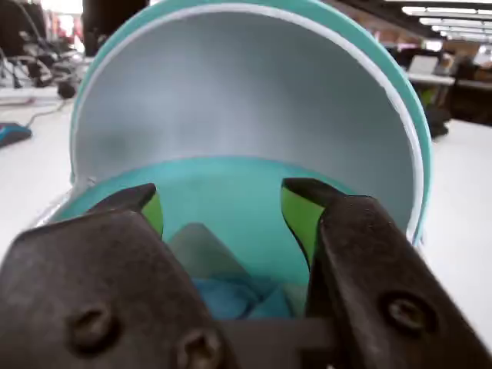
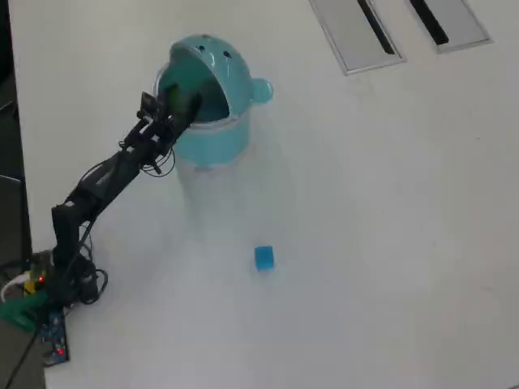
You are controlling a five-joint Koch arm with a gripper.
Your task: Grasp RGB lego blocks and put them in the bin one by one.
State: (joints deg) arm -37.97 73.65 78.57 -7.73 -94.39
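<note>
The teal bin (image 1: pixel 246 92) fills the wrist view, with its pale hood inside arching over the opening. In the overhead view the bin (image 2: pixel 219 138) stands at the upper left of the white table. My gripper (image 1: pixel 221 192) is open and empty, its green-lined fingertips (image 1: pixel 301 215) held over the bin's mouth; the overhead view also shows the gripper (image 2: pixel 182 101) at the opening. A blue lego block (image 2: pixel 263 258) lies on the table well below the bin. Blurred bluish and grey shapes (image 1: pixel 231 296) lie at the bin's bottom. The red and yellow-green blocks do not show.
Two grey slotted panels (image 2: pixel 357 32) are set in the table at the top right of the overhead view. The arm's base and cables (image 2: pixel 49 300) sit at the lower left edge.
</note>
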